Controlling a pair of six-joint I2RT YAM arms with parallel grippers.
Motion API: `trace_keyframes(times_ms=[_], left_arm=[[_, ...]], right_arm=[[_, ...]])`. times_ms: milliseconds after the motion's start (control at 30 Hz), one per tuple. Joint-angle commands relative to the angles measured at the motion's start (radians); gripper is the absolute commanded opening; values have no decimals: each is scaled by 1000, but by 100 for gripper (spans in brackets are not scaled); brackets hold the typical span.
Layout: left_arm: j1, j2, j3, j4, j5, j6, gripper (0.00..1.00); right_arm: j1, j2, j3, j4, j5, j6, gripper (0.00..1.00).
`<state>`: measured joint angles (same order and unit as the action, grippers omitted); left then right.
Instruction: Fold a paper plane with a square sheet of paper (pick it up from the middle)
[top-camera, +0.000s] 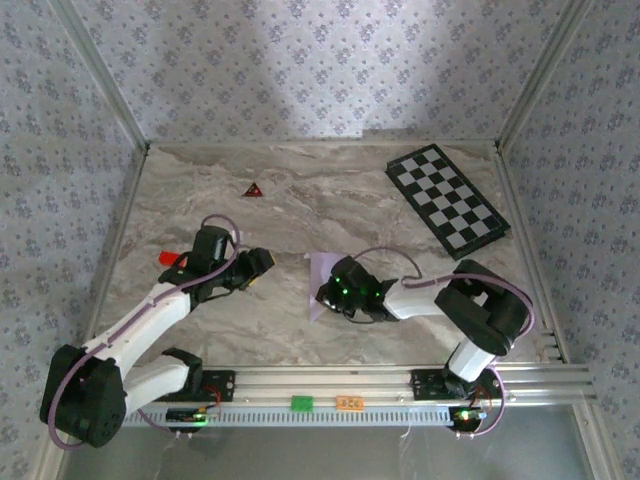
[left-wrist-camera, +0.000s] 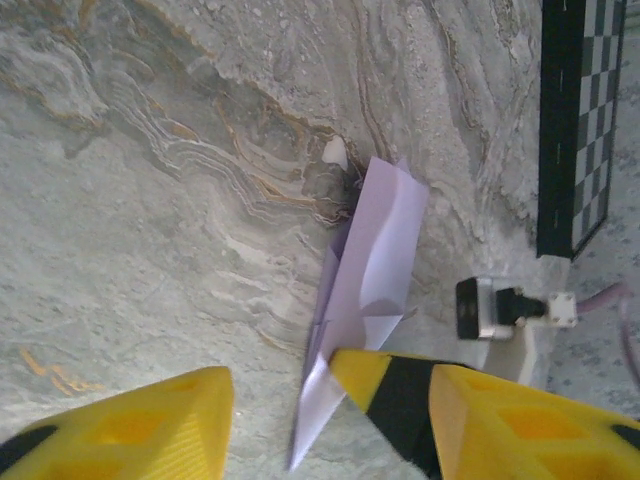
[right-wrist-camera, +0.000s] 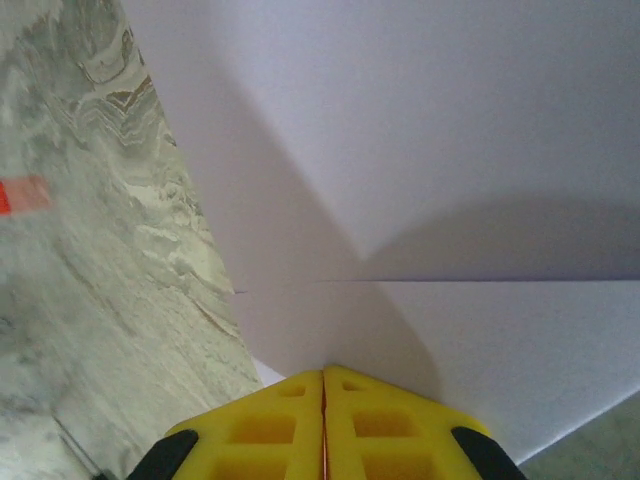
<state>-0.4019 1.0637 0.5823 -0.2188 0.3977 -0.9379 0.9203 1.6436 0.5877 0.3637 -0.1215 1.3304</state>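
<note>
The square sheet of paper (top-camera: 320, 268) is pale lilac and partly folded, lying on the marble table between the two arms. In the left wrist view the paper (left-wrist-camera: 378, 250) rises in a creased fold with its narrow pointed end toward me. My left gripper (left-wrist-camera: 282, 388) is open, and its fingertips hover above the table, clear of the paper. My right gripper (right-wrist-camera: 323, 372) is shut, its joined tips set against the paper (right-wrist-camera: 430, 150) beside a straight crease. From above, the right gripper (top-camera: 332, 292) sits at the sheet's near right side and the left gripper (top-camera: 260, 262) to its left.
A black-and-white checkered board (top-camera: 445, 200) lies at the back right, also seen at the right edge as the board (left-wrist-camera: 585, 120). A small dark red triangle (top-camera: 254, 189) lies at the back left. An orange-red piece (top-camera: 170, 258) sits by the left arm. A metal rail (top-camera: 330, 382) runs along the near edge.
</note>
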Motion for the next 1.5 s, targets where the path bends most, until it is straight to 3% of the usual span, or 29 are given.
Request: trace_keyframes(times_ms=[0, 133, 333, 567, 733, 1167, 1467], left_arm=[[-13, 32, -4, 44, 34, -4, 46], [-40, 81, 9, 73, 47, 0, 30], [-114, 193, 80, 92, 52, 29, 19], [-209, 400, 235, 80, 52, 91, 10], [-247, 532, 327, 75, 42, 102, 6], [-246, 734, 410, 79, 31, 111, 0], [-233, 771, 276, 202, 80, 68, 0]], right_arm=[[37, 5, -40, 99, 122, 168, 10], [47, -73, 36, -131, 164, 1, 15], [-23, -217, 50, -381, 150, -160, 20], [-232, -326, -80, -315, -24, -223, 27], [-298, -335, -88, -307, -105, -263, 31], [-301, -280, -77, -234, -194, -279, 37], [-289, -222, -58, -216, -216, -267, 39]])
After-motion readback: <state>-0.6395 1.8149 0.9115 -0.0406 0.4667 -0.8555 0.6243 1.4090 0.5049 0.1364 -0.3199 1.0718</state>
